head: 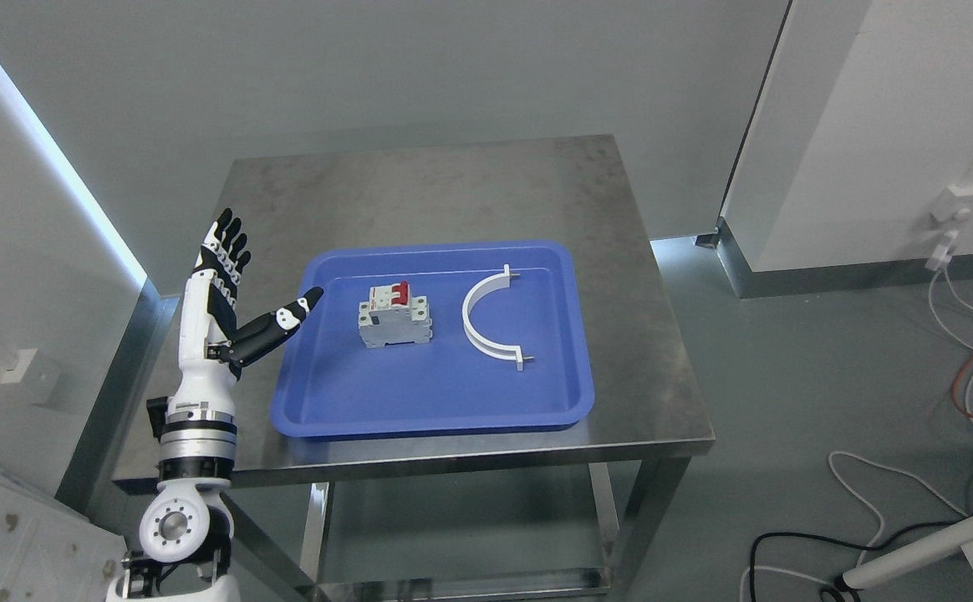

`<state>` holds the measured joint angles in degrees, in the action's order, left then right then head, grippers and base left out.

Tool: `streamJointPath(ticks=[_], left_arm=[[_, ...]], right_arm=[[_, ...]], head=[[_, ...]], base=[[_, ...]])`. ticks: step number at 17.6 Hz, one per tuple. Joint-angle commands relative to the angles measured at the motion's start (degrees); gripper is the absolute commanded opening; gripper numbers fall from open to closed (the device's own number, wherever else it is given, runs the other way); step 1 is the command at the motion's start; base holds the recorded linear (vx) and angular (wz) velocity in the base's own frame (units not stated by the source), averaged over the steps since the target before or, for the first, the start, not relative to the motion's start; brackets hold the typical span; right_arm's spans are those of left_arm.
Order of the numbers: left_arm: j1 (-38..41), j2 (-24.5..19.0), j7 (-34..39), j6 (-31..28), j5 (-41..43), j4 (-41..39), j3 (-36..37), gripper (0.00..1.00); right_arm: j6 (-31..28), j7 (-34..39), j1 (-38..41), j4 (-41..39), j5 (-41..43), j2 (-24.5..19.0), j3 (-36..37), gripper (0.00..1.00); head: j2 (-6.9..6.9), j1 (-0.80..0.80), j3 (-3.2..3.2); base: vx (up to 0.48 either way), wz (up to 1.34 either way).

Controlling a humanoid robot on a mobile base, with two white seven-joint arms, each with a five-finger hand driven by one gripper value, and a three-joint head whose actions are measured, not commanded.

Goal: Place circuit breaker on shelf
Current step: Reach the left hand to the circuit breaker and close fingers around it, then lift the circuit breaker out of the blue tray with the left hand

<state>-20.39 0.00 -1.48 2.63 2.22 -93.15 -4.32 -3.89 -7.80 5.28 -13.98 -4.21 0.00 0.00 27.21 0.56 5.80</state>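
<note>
A grey circuit breaker (394, 314) with red switches stands in the left half of a blue tray (432, 393) on a steel table. My left hand (261, 280) is raised at the tray's left edge, open, fingers (227, 242) stretched upward and thumb pointing toward the breaker. A gap of bare tray lies between the thumb tip and the breaker. No shelf surface for placing is clearly seen.
A white half-ring clamp (491, 316) lies in the tray to the right of the breaker. The steel table (453, 192) has an open frame (470, 577) beneath. Cables (871, 502) trail on the floor at the right. A wall stands close on the left.
</note>
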Motion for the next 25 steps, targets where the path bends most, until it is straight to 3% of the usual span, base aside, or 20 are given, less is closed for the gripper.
streamJointPath(ticks=[1, 4, 6, 8, 10, 15, 20, 25], left_arm=[[0.5, -1.0, 0.0, 0.1, 0.1, -0.4, 3.1, 1.0], [-0.4, -1.0, -2.6, 0.4, 0.0, -0.4, 2.7, 1.0], [-0.6, -7.1, -13.1, 0.3, 0.2, -0.4, 4.7, 0.98], [-2.5, -12.3, -16.9, -0.8, 2.8, -0.2, 7.5, 0.97], [-4.9, -15.9, -20.2, -4.1, 10.7, 0.1, 9.8, 0.97], [-6.7, -15.3, -26.2, -11.4, 22.1, 2.4, 10.4, 0.93], [-8.3, -12.1, -26.2, -11.9, 23.3, 3.8, 9.4, 0.66], [-8.2, -10.5, -28.0, -11.8, 23.3, 3.8, 9.4, 0.47]], right_arm=[[-0.7, 0.1, 0.0, 0.0, 0.0, 1.0, -1.1, 1.0], [-0.7, 0.0, 0.0, 0.0, 0.1, 1.0, -1.1, 1.0], [-0.7, 0.0, 0.0, 0.0, 0.0, 1.0, -1.1, 1.0], [-0.7, 0.0, 0.0, 0.0, 0.0, 1.0, -1.1, 1.0], [-0.6, 0.0, 0.0, 0.0, 0.0, 1.0, -1.1, 1.0], [-0.7, 0.0, 0.0, -0.1, 0.0, 1.0, -1.1, 1.0], [-0.7, 0.1, 0.0, 0.0, 0.0, 1.0, -1.1, 1.0], [-0.7, 0.0, 0.0, 0.0, 0.0, 1.0, -1.1, 1.0]], head=[[0.0, 0.0, 0.0], [0.0, 0.0, 0.0], [0.0, 0.0, 0.0], [0.0, 0.0, 0.0], [0.0, 0.0, 0.0], [0.01, 0.0, 0.0], [0.01, 0.0, 0.0], [0.01, 0.0, 0.0]], base=[[-0.003, -0.05], [0.001, 0.04], [-0.001, 0.03], [-0.004, -0.01], [-0.001, -0.03], [0.0, 0.0], [0.005, -0.02], [0.018, -0.01]])
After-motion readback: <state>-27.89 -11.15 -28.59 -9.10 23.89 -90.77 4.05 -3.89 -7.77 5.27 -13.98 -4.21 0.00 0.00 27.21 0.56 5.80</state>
